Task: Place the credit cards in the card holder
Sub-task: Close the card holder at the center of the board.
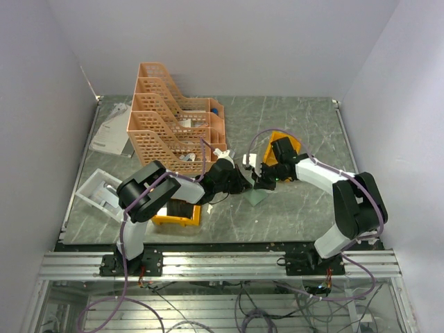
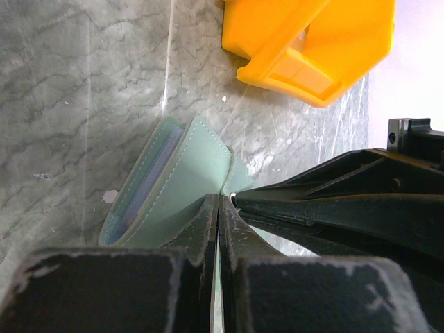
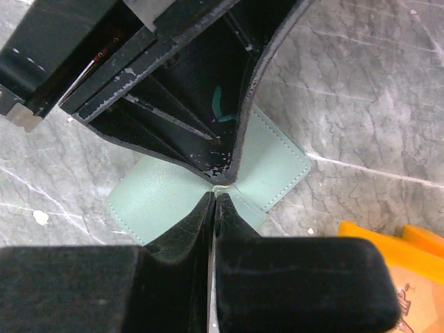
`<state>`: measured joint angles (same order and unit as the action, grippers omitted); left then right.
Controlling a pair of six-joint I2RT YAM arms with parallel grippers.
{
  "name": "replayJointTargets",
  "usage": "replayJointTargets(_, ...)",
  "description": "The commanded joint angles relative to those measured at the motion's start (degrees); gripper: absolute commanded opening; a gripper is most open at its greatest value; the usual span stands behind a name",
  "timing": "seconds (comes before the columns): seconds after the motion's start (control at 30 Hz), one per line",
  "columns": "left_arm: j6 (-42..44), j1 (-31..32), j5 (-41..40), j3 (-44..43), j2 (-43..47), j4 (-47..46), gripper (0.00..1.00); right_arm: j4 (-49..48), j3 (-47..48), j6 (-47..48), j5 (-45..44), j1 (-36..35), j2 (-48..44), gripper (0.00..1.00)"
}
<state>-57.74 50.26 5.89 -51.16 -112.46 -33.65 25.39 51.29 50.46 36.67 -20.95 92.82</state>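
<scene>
The grey-green card holder [image 1: 258, 197] lies partly unfolded on the marble table between both arms. My left gripper [image 1: 244, 182] is shut on one raised flap of it; in the left wrist view the fingers [image 2: 219, 201] pinch the flap's edge, and the holder [image 2: 187, 180] gapes with grey-blue layers inside. My right gripper [image 3: 216, 195] is shut tip to tip against the left gripper [image 3: 223, 173], pinching a small pale-green nub at the holder's [image 3: 159, 201] middle. The right gripper [image 2: 236, 200] enters the left wrist view from the right. No loose credit cards show plainly.
A peach lattice file rack [image 1: 170, 118] stands at the back left. One orange bin [image 1: 281, 142] [image 2: 312, 48] [image 3: 395, 243] sits under the right arm, another [image 1: 177, 214] by the left arm's base. White flat pieces [image 1: 100, 191] lie at the left edge.
</scene>
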Motion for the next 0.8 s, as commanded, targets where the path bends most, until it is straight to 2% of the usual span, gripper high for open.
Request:
replayJointTargets(0.0,0.7,0.2,2.1,1.7,-2.5,3.2,0.07,7.9,-5.8,0.8,-5.3,-2.3,3.5,0.0)
replayJointTargets(0.77,0.5,0.1,3.6,1.2,-1.3,2.2,0.07,8.6,-10.1,2.9,-11.1,-3.2,3.3,0.0)
